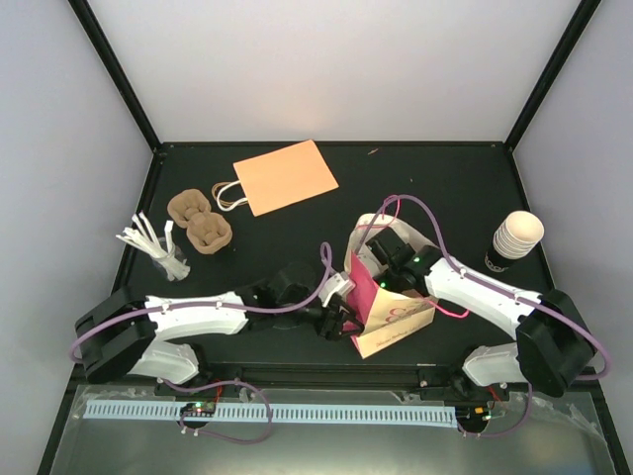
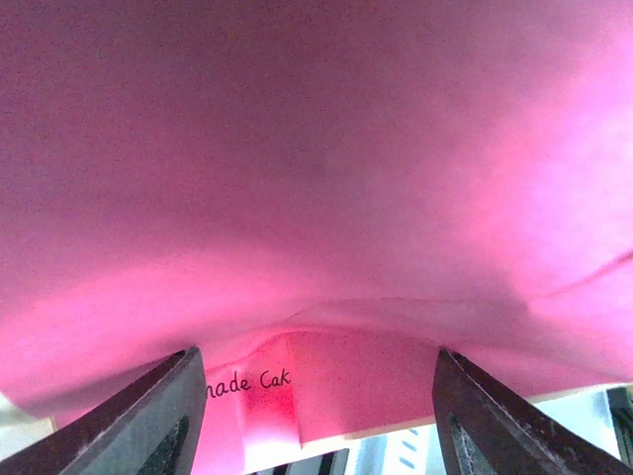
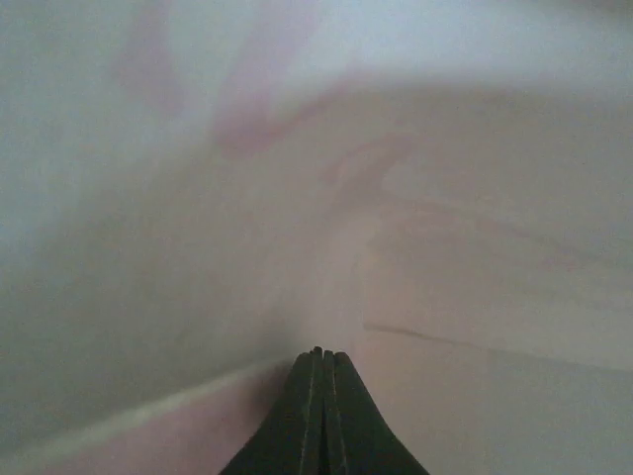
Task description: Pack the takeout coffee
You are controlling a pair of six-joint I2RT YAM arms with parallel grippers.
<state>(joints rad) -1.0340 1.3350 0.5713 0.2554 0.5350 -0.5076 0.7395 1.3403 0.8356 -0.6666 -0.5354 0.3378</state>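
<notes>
The stack of cream-white paper takeout cups with a dark lower part (image 1: 517, 237) stands near the right edge of the black tabletop (image 1: 445, 178), apart from both arms. A cream paper bag with pink side panels (image 1: 392, 302) sits in the middle near the front.

The left tool (image 1: 337, 319) is at the bag's pink left side. In the left wrist view its two dark fingers (image 2: 148, 416) are spread wide, with pink paper (image 2: 316, 198) filling the space between and beyond them.

The right tool (image 1: 389, 255) is in the bag's open mouth. In the right wrist view its fingertips (image 3: 318, 396) are pressed together against blurred cream paper. I cannot tell whether any paper is pinched between them.

Toward the back lies a flat orange paper bag with thin handles (image 1: 287, 175). Left of it are a brown moulded pulp carrier (image 1: 201, 220) and a clear cup of thin white sticks (image 1: 156, 245).
</notes>
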